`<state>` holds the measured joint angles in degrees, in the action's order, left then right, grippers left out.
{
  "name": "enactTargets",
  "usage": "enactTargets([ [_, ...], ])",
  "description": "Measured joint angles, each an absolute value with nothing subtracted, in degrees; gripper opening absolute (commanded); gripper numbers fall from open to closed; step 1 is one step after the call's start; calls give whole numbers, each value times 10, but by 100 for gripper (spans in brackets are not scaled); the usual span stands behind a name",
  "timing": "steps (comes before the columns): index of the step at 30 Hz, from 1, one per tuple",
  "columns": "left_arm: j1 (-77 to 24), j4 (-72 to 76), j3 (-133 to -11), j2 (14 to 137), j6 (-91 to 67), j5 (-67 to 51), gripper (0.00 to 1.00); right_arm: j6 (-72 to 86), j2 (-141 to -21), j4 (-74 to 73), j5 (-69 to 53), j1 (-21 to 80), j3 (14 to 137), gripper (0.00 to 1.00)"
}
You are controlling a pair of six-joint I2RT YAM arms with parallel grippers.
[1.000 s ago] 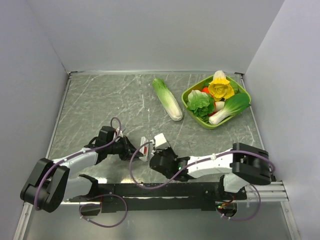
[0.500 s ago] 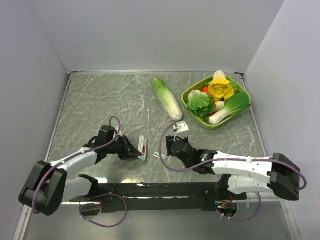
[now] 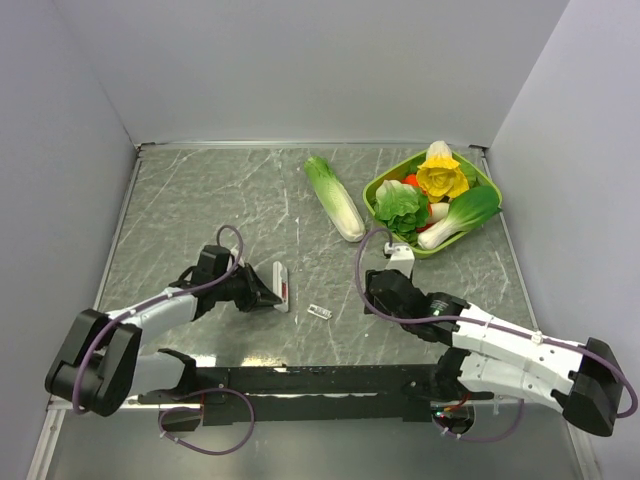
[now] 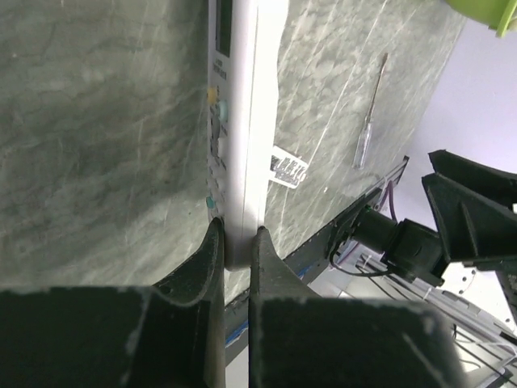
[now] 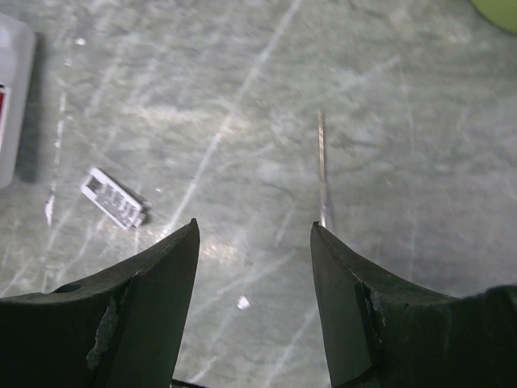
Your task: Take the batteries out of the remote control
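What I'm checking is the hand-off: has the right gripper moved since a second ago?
Yes. The right gripper has swung rightward, away from the remote control and up close to the green bowl, near its front corner.

Left arm lies low, elbow bent, reaching from 7 o'clock. Left gripper (image 3: 266,291) points to 3 o'clock, jaws pinched tight on the end of the remote control (image 4: 241,121). Right arm stretches from 5 o'clock toward 10 o'clock. Right gripper (image 5: 254,234) is tilted down, jaws wide apart.
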<state>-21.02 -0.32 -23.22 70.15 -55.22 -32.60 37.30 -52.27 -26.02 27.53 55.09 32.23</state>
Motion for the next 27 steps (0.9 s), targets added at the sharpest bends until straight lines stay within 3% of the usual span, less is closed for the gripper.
enactTargets([
  [5, -210, 27, -218, 727, -550, -335, 5, 412, -513, -301, 277, 539, 313, 68],
  [7, -210, 27, -218, 730, -547, -336, 18, 424, -519, -306, 270, 528, 307, 68],
  [8, -210, 26, -219, 730, -546, -334, 35, 430, -523, -309, 268, 524, 304, 68],
  [11, -211, 8, -221, 725, -541, -318, 57, 446, -544, -312, 261, 514, 296, 68],
  [17, -209, -70, -231, 689, -546, -257, 84, 454, -559, -299, 234, 495, 265, 67],
  [21, -209, -126, -254, 660, -543, -209, 93, 453, -563, -284, 220, 488, 256, 63],
  [27, -209, -193, -311, 620, -533, -153, 92, 451, -585, -260, 210, 486, 254, 54],
])
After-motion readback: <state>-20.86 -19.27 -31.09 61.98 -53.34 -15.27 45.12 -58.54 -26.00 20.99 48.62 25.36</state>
